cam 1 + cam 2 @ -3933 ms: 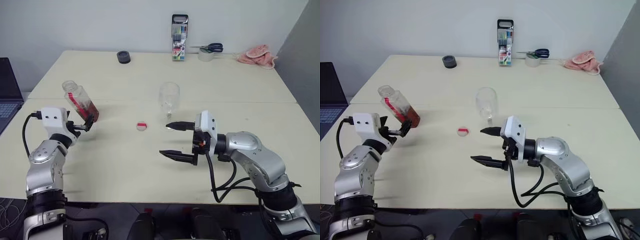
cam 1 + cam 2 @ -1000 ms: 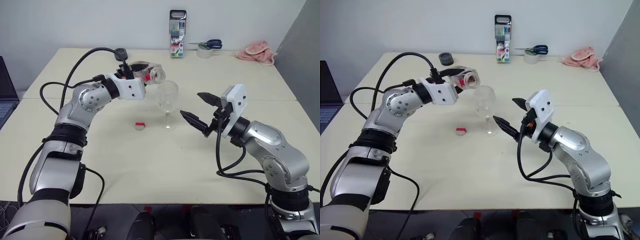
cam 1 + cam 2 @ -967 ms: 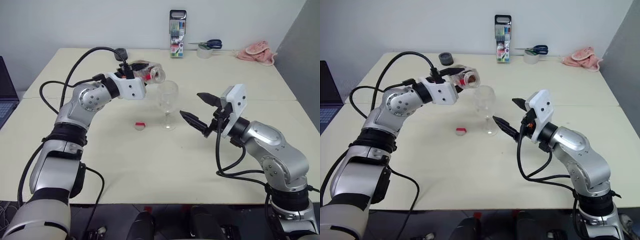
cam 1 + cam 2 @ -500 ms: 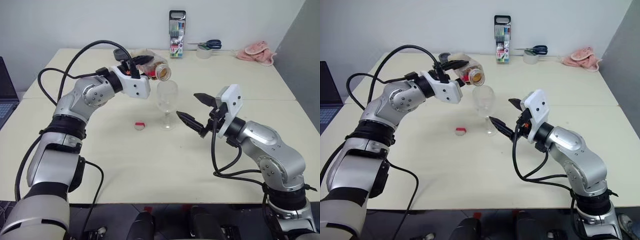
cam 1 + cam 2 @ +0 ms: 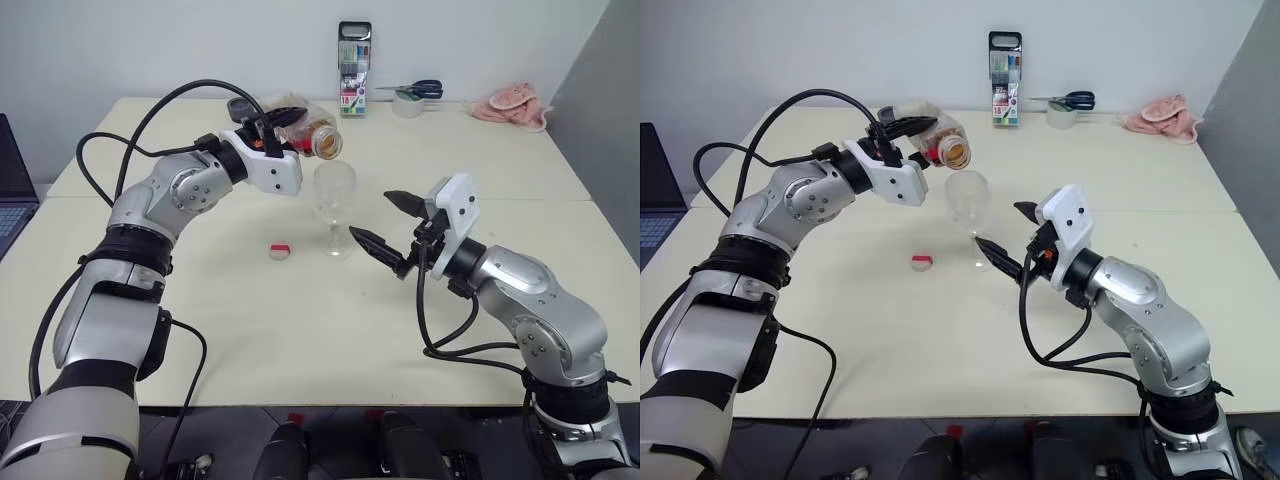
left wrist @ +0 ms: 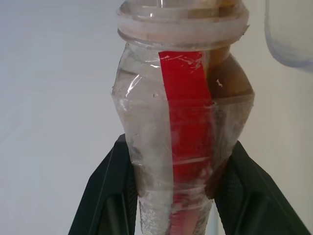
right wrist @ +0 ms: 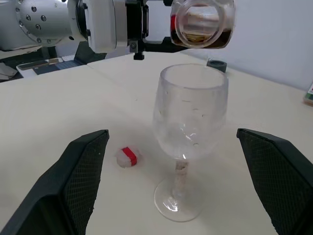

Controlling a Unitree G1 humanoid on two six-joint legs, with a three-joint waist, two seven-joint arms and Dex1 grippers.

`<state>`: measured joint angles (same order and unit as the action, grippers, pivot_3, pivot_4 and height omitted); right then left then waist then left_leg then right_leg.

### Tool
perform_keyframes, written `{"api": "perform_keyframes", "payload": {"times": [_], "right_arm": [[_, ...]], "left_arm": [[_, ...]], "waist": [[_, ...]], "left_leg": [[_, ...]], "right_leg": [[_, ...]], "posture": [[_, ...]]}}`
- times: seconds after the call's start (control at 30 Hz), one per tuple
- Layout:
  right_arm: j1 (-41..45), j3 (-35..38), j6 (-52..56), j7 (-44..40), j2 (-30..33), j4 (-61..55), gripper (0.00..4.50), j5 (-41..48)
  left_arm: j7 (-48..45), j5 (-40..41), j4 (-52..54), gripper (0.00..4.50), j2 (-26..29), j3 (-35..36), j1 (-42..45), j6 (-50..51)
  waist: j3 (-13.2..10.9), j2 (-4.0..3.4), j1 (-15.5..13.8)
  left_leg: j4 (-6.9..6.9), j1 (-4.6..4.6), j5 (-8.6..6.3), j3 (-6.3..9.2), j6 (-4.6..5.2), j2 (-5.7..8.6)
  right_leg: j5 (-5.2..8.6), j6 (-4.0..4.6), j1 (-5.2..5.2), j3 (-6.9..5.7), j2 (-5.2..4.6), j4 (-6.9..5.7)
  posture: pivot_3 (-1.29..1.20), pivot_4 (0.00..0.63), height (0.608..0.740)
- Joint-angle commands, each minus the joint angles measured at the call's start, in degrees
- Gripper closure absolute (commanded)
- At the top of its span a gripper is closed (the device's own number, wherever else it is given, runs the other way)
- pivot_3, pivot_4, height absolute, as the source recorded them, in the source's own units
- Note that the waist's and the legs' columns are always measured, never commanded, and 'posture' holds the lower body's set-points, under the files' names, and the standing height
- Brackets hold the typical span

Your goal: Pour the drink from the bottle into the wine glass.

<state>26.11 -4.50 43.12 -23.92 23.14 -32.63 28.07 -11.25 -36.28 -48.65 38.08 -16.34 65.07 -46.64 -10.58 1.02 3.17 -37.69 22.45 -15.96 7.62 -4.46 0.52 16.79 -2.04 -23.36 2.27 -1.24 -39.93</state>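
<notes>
Clamping my left jaws (image 6: 171,205) around the body of the bottle (image 5: 305,135), I am holding it tipped on its side above the desk (image 5: 300,330), open mouth facing the wine glass (image 5: 335,205) and hanging just above and beside its rim. The drink (image 7: 203,36) is pooling reddish-brown along the low side of the bottle, close to the lip. My right jaws (image 5: 385,222) are standing wide apart with nothing between them, held short of the glass to its right without touching it. The glass is standing upright in the middle of the desk and looks dry. The white cap (image 5: 281,250) with its red stripe is lying on the desk just beside the foot. So, as I judge it, the uncapping and the carry are done; the pour itself is only about to begin, and tilting further over the bowl is what is left.
</notes>
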Motion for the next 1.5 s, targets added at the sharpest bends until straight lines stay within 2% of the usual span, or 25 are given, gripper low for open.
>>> {"api": "perform_keyframes", "payload": {"times": [0.03,0.97,1.5], "right_arm": [[0.1,0.0,-0.3,0.4,-0.2,-2.3,0.00,-0.2],[1.2,-1.3,1.5,2.3,-2.2,-3.6,0.00,-0.2],[0.2,-2.2,0.6,3.2,-3.2,-3.8,0.00,-1.0]], "left_arm": [[2.7,-0.4,-0.1,2.81,0.9,0.0,2.5,-0.5],[12.9,-6.8,-8.6,2.81,2.3,-5.1,7.0,-2.1],[15.7,-8.1,-11.2,2.81,2.1,-7.0,9.7,-2.7]], "waist": [[0.0,0.00,0.0],[0.0,0.00,0.1],[0.0,0.00,0.1]], "left_leg": [[-0.06,0.02,-0.05,0.01,0.08,0.00],[-0.19,0.06,-0.08,0.04,0.14,0.02],[-0.20,0.07,-0.08,0.04,0.14,0.03]], "right_leg": [[0.00,0.00,0.00,-0.01,0.00,-0.03],[0.00,0.00,0.00,-0.02,0.00,-0.08],[0.00,0.00,-0.02,-0.02,0.00,-0.09]], "posture": [[0.00,0.150,0.740],[0.00,0.150,0.740],[0.00,0.150,0.740]]}}
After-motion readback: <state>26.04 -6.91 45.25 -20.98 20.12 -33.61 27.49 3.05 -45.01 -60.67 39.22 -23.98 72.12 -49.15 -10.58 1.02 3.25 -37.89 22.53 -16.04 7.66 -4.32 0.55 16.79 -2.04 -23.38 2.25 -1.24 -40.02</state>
